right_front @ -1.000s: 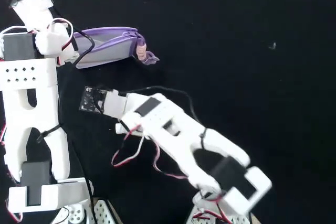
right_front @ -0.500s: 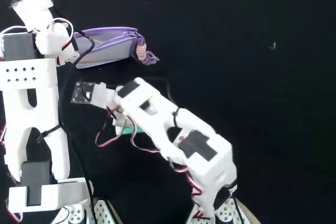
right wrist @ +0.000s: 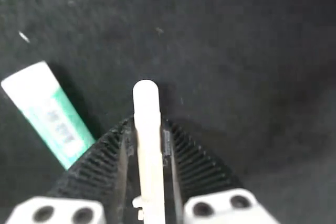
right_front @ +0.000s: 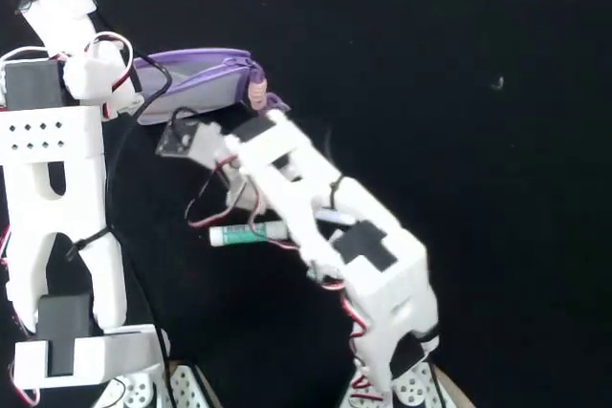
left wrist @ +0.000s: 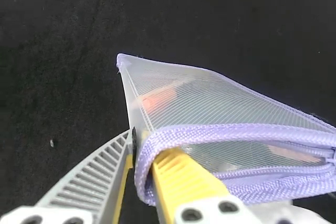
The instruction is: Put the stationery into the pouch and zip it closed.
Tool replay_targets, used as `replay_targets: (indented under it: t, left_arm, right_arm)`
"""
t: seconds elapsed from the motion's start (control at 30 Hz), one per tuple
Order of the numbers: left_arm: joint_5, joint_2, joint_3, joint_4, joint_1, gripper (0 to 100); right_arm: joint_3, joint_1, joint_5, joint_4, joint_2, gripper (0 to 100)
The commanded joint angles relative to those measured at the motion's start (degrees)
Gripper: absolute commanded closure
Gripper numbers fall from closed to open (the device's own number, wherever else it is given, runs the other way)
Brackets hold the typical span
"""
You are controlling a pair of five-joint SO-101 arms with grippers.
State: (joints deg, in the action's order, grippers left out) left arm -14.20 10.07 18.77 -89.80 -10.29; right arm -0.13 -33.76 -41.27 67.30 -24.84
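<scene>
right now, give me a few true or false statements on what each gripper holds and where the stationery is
1. The left gripper is clamped on an edge of the purple pouch. True.
2. The right gripper is empty. False: it is shut on a white stick.
3. The green and white tube is already inside the pouch. False: it lies on the black table, outside the pouch.
4. An orange item shows through the pouch's translucent wall. True.
</scene>
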Motion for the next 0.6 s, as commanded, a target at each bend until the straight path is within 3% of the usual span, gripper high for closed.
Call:
replay_targets:
  t: [0.0, 0.57]
  left_arm:
    - [0.44, 2.11, 0.66, 1.23, -0.66, 97]
    - [0.44, 2.11, 0.75, 1.23, -0.66, 97]
  right_arm:
    - [-0.66, 3.34, -0.53, 2.29, 8.66, 98.7]
    - [13.49, 7.47, -0.7, 1.76, 39.96, 98.7]
